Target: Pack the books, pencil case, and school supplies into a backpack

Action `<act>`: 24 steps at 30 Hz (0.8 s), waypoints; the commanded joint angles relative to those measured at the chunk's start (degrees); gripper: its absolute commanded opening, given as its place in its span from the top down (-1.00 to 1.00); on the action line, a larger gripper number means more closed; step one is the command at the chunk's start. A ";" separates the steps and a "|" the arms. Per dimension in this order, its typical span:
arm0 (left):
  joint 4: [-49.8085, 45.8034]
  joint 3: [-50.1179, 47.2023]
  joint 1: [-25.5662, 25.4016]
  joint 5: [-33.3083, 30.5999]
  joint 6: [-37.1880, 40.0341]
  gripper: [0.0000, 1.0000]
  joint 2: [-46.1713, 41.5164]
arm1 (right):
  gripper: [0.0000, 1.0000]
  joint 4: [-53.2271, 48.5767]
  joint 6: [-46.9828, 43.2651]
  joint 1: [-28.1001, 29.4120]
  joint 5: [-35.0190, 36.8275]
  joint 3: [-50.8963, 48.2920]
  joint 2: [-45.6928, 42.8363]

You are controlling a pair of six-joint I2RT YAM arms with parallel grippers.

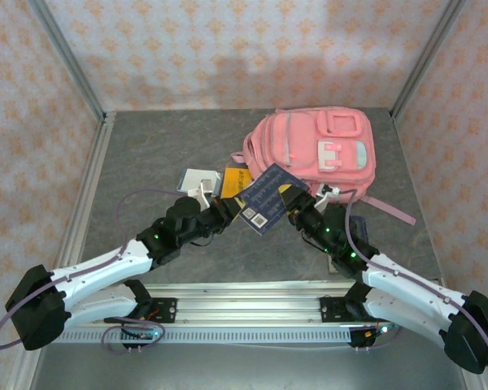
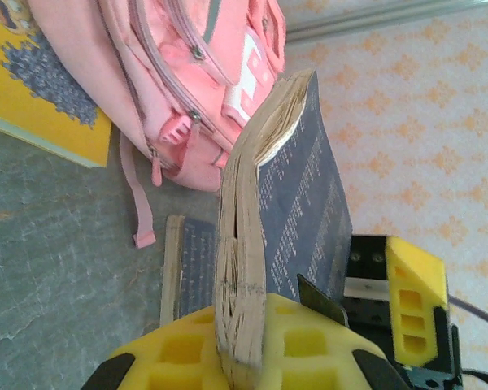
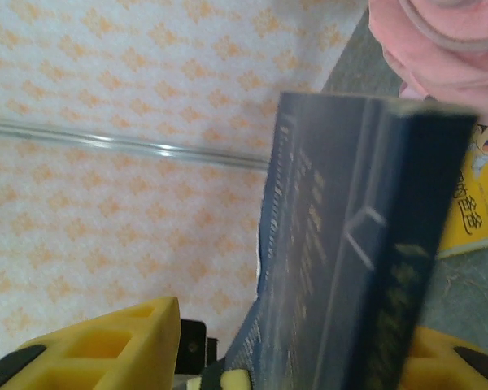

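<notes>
The left jaws are shut on a navy book (image 2: 297, 211), its worn page edge pinched between the yellow pads (image 2: 309, 345) and running up the middle of the left wrist view. The right jaws stand part open, astride the same book's other end. In the right wrist view one yellow pad (image 3: 106, 349) at lower left sits clear of the cover, so they do not seem to be gripping. From above, the book hangs between the two arms at frame centre, clear of the table (image 1: 163, 146), its long axis slanting toward the upper right. The pink backpack (image 1: 317, 146) lies just beyond it that way, likely nearer the right arm. I cannot tell whether its main zip is open. A yellow book (image 2: 45, 89) lies beside the backpack, and a second navy book (image 2: 193, 268) lies flat below.
</notes>
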 commanded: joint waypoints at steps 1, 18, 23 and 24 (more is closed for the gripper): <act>1.71 0.74 0.04 3.87 2.96 1.00 -1.64 | 0.19 1.33 -2.48 -0.04 -4.80 3.01 0.74; 8.00 -0.03 0.13 8.34 0.06 -0.32 2.60 | 1.00 5.15 11.87 2.13 11.94 -3.02 -1.96; 10.95 -0.10 -0.55 7.87 -1.93 -0.35 5.92 | 1.00 6.86 12.75 2.54 11.46 -2.29 -0.37; 10.93 0.28 -0.73 7.87 -2.00 -0.35 6.48 | 1.00 7.23 12.88 2.74 11.33 -2.12 0.04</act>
